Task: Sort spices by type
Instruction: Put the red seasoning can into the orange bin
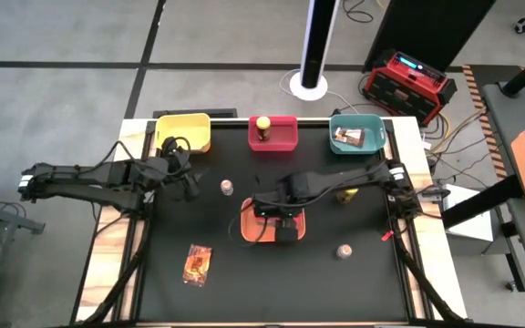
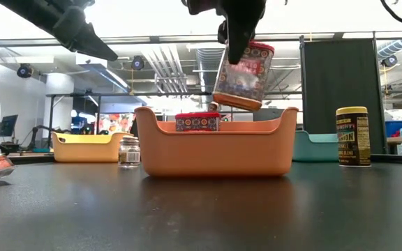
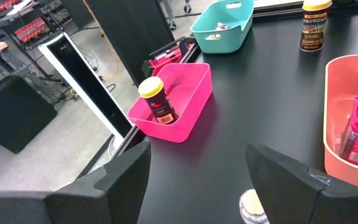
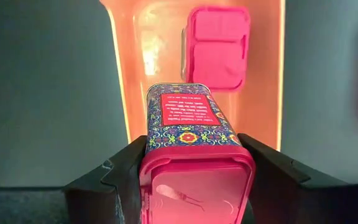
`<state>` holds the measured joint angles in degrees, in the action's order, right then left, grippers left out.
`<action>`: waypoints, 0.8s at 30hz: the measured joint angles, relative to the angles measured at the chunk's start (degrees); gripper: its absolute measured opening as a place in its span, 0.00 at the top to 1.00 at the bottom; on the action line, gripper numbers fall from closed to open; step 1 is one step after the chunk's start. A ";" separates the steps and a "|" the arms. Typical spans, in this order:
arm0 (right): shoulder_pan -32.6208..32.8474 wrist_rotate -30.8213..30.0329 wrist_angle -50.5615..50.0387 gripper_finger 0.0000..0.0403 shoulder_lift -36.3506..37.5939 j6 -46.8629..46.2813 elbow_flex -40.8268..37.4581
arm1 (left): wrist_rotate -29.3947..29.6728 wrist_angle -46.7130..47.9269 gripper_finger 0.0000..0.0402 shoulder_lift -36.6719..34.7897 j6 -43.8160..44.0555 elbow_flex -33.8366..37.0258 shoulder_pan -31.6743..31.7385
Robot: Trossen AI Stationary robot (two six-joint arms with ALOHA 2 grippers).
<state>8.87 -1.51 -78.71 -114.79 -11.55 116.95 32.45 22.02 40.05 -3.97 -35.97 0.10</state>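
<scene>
Right gripper (image 4: pixel 194 180) clamped on blocky red-lidded tub (image 4: pixel 193 134) with floral print, tilted over smooth orange tray (image 2: pixel 215 150); left gripper (image 3: pixel 222 180) hanging open, "SPRINKLE" readable on yellow-lidded jar (image 3: pixel 314 25).

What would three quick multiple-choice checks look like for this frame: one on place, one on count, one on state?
1. Where does the free-standing yellow-lidded jar stand?
A. In the yellow tray
B. On the bare mat beside the right arm
C. In the orange tray

2. How many red tubs are inside or over the orange tray?
A. None
B. One
C. Two

3. What state is the right tool in?
A. Shut on a red tub, held tilted over the orange tray
B. Open and empty
C. Resting flat on the mat

Answers:
1 B: the high view shows it on black mat, outside every tray.
2 C: the right wrist view shows one tub lying in the tray and the red tub held above it.
3 A: the low view shows the tub clamped and tilted, clear of the tray rim.
</scene>
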 joint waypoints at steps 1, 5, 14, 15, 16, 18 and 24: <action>0.02 0.01 -0.18 0.48 -0.42 0.00 0.00 | 0.00 -0.01 0.38 0.00 0.00 0.00 0.00; 0.04 0.00 -0.23 0.48 -0.95 0.00 -0.07 | -0.02 0.00 0.38 0.04 0.00 0.00 0.00; 0.50 0.00 -0.45 0.48 -1.29 0.42 -0.09 | -0.02 -0.01 0.38 0.09 0.00 0.00 0.00; 0.60 -0.01 -0.48 0.48 -1.35 0.48 -0.09 | -0.02 0.00 0.38 0.09 0.00 0.00 0.00; 0.69 -0.01 -0.46 0.48 -1.37 0.68 -0.11 | -0.02 0.00 0.38 0.09 0.00 0.00 0.00; 0.89 -0.01 -0.48 0.48 -1.49 0.90 -0.13 | -0.02 -0.02 0.38 0.09 0.00 0.00 0.00; 1.18 0.01 -1.60 0.48 -1.58 0.99 -0.33 | -0.02 -0.02 0.38 0.09 0.00 0.00 0.00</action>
<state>10.04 -1.50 -80.32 -116.38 -10.57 116.61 32.42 22.00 40.14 -3.97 -35.97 0.10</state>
